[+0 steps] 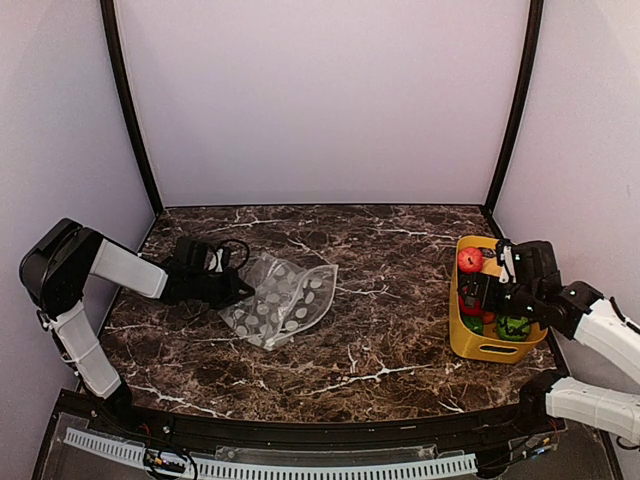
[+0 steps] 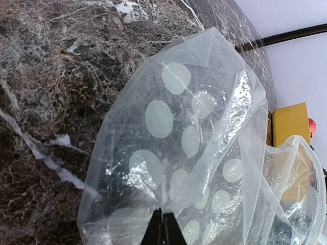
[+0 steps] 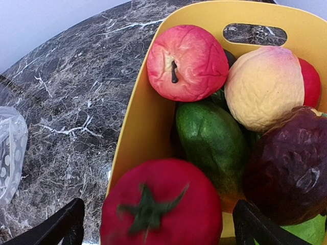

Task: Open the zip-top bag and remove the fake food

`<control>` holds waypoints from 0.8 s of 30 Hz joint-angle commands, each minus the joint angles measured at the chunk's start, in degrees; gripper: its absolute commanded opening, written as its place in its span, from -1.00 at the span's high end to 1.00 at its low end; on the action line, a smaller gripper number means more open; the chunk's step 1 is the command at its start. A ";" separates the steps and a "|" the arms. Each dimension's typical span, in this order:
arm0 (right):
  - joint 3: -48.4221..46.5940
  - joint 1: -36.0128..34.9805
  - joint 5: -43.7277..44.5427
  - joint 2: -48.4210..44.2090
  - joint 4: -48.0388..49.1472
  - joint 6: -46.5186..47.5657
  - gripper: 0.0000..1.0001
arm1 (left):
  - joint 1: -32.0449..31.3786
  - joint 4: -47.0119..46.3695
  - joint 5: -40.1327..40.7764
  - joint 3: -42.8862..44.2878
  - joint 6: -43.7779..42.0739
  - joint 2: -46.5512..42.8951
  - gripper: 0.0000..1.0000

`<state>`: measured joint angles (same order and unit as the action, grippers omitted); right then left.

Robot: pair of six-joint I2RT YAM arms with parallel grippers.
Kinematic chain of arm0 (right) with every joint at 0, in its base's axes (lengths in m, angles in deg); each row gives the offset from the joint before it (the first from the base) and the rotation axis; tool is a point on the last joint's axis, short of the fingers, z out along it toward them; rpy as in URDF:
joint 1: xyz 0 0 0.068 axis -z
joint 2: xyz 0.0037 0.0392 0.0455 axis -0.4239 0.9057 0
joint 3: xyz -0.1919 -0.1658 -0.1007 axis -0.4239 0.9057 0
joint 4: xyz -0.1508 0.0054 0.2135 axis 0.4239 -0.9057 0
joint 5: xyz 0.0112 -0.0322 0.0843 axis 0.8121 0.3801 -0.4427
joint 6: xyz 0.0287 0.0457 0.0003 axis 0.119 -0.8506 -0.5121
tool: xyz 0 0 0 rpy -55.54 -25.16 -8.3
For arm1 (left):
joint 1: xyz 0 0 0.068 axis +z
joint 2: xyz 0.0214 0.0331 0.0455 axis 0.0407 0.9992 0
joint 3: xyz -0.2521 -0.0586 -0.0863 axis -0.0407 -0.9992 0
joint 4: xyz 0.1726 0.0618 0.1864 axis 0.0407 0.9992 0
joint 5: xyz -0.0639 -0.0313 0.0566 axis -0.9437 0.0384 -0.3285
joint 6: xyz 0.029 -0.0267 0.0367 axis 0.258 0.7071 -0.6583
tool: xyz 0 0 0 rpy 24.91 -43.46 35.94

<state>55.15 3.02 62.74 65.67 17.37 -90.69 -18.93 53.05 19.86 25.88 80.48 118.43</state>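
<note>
The zip-top bag [image 1: 285,300], clear with white dots, lies on the marble left of centre and looks empty. My left gripper [image 1: 240,287] is shut on a fold of the bag [image 2: 179,138], its closed tips [image 2: 163,217] pinching the plastic. My right gripper [image 1: 487,290] is over the yellow bin [image 1: 470,345], open wide [image 3: 158,224]. A red toy tomato [image 3: 161,209] sits between its fingers with a gap on the left side. In the bin are a red apple [image 3: 187,62], a yellow-orange peach [image 3: 263,87] and a dark maroon fruit [image 3: 288,163].
A green toy vegetable [image 3: 214,145] lies in the bin under the fruits. The bin's wall [image 3: 138,127] stands near the table's right edge. The bag's edge shows in the right wrist view [image 3: 9,148]. Black frame posts stand at both back corners.
</note>
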 commanded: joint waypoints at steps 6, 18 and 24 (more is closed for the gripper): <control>-3.40 0.27 -0.73 3.22 3.59 3.85 -0.97 | 2.23 2.45 1.13 0.32 -0.99 -2.47 0.99; -9.70 0.27 -8.53 14.84 19.07 13.24 -0.97 | 8.99 12.71 4.34 5.14 -7.52 -6.35 0.96; -14.43 -0.23 -18.10 26.23 29.30 15.27 -0.97 | 9.64 17.61 6.13 8.79 -11.62 -6.60 0.78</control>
<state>44.72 3.02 52.51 85.82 36.45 -78.21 -9.46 65.42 24.51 32.35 72.54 113.95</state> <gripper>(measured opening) 0.986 0.062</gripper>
